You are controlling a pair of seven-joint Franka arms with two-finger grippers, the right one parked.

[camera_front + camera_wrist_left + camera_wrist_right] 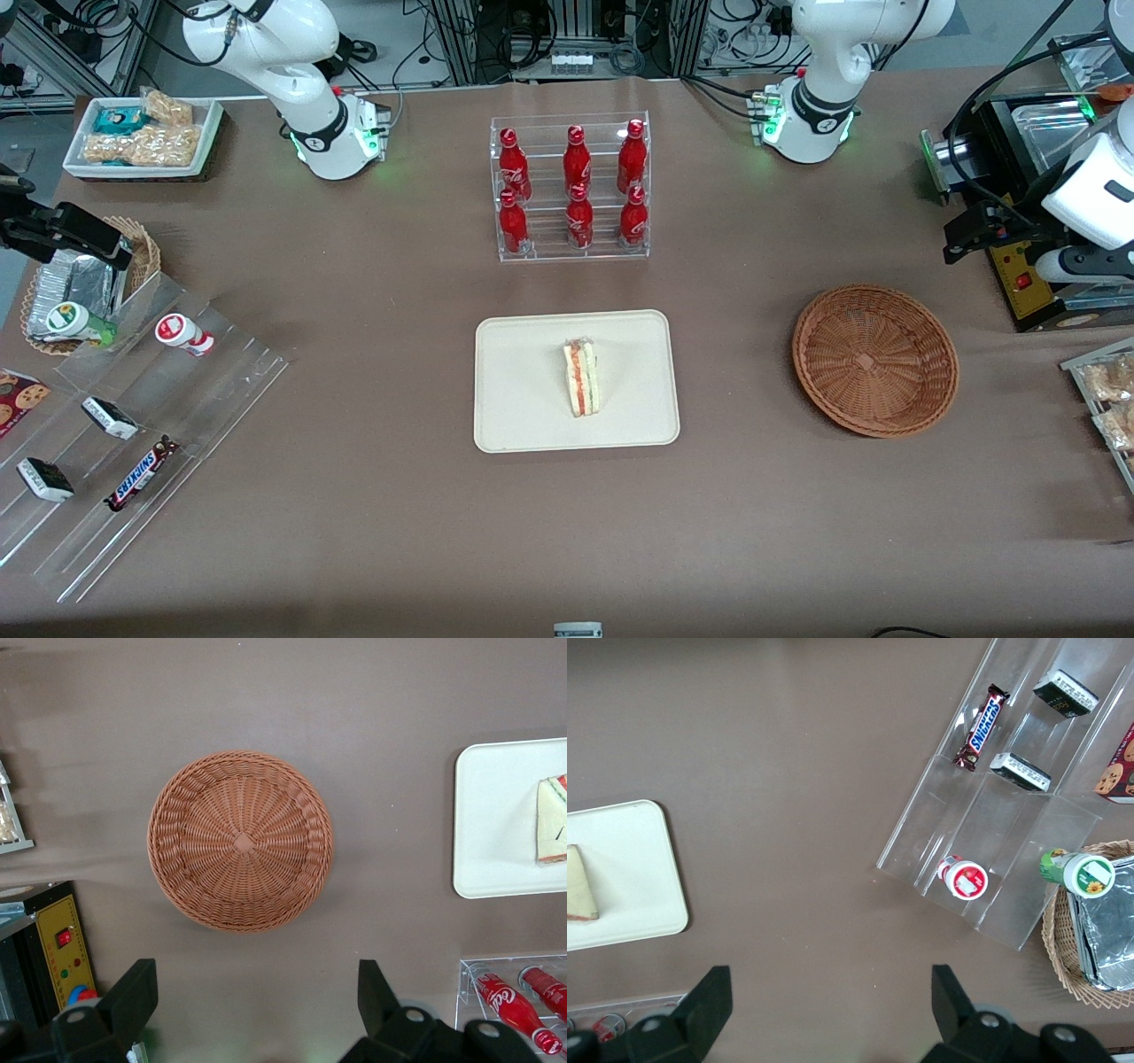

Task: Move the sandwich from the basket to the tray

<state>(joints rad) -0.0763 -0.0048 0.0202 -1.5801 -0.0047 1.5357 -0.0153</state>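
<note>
The sandwich (581,379), a pale wedge with orange-red and green layers, lies on the cream tray (523,381) in the middle of the table. The round brown wicker basket (875,359) sits beside the tray toward the working arm's end, with nothing in it. My gripper (966,232) hangs high above the table, farther from the front camera than the basket, and is open with nothing between its fingers. The left wrist view looks down on the basket (241,840), the tray's edge (496,815) and a corner of the sandwich (551,819), past the spread gripper (255,997).
A clear rack of red cola bottles (571,188) stands farther from the front camera than the tray. A black box with a yellow panel (1019,266) and snack packs (1107,399) sit near the basket. An acrylic stepped shelf (133,425) and a small foil-filled basket (80,283) lie toward the parked arm's end.
</note>
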